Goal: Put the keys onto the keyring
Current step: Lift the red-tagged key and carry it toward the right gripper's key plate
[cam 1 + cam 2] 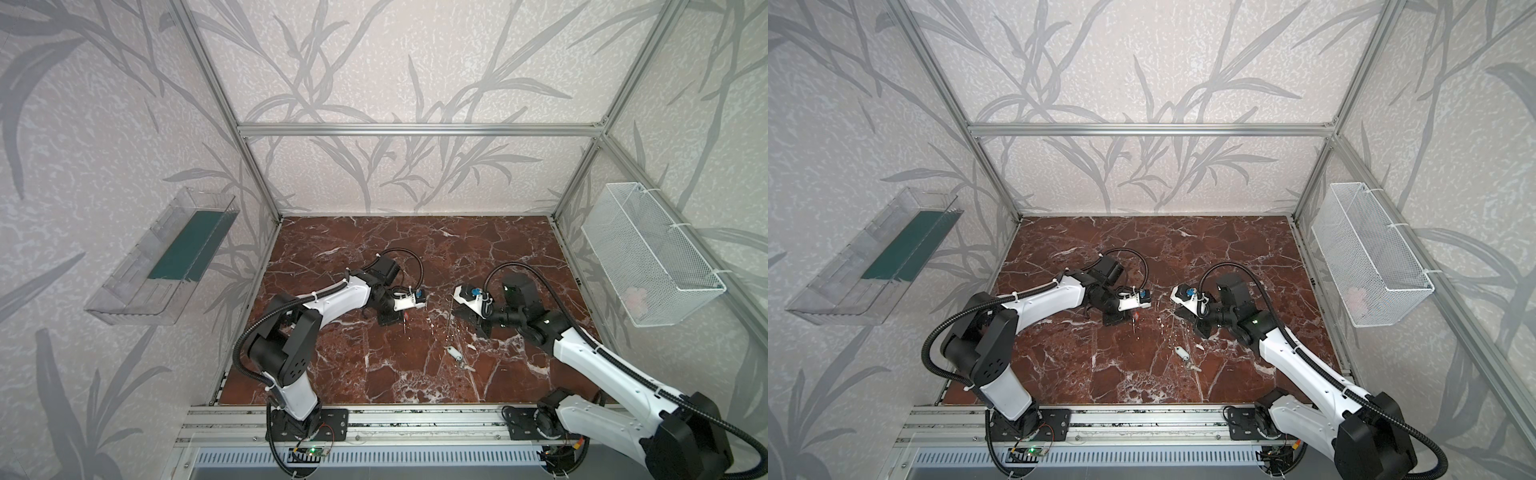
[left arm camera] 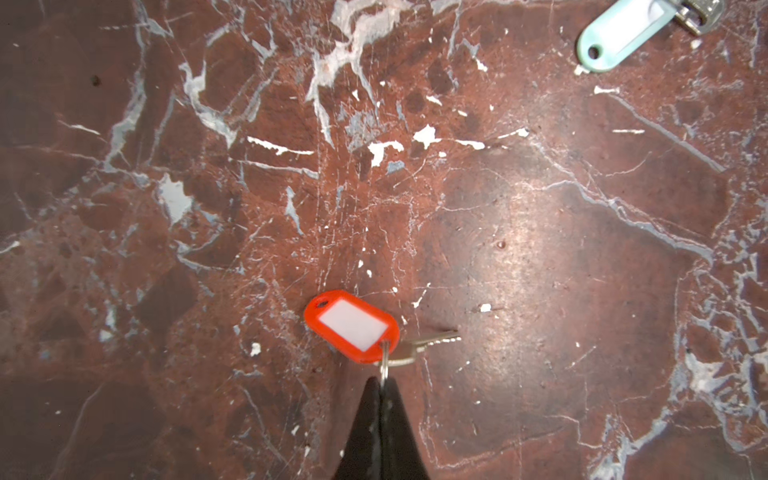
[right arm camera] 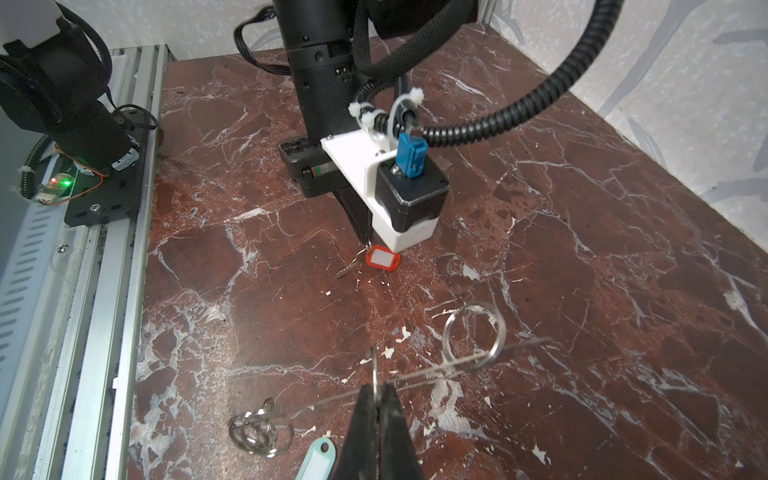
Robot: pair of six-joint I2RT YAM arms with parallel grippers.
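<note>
My left gripper (image 2: pixel 381 382) is shut on the small split ring of the key with the red-orange tag (image 2: pixel 351 326). Its silver key (image 2: pixel 432 340) sticks out sideways, low over the marble. The right wrist view shows the same gripper (image 3: pixel 368 245) with the tag (image 3: pixel 383 257) at its tip. The second key (image 1: pixel 465 365) with its pale tag (image 1: pixel 454 353) lies loose nearer the front. My right gripper (image 3: pixel 376 388) is shut on the keyring (image 3: pixel 375 365), a thin metal ring seen edge-on. A thin straight glinting edge crosses at its fingertips.
A larger round metal ring (image 3: pixel 473 334) and a bunch of small rings (image 3: pixel 259 430) lie close to the right gripper. A clear shelf (image 1: pixel 162 257) hangs on the left wall. A white mesh basket (image 1: pixel 648 253) hangs on the right wall. Aluminium rails (image 1: pixel 374 424) border the front.
</note>
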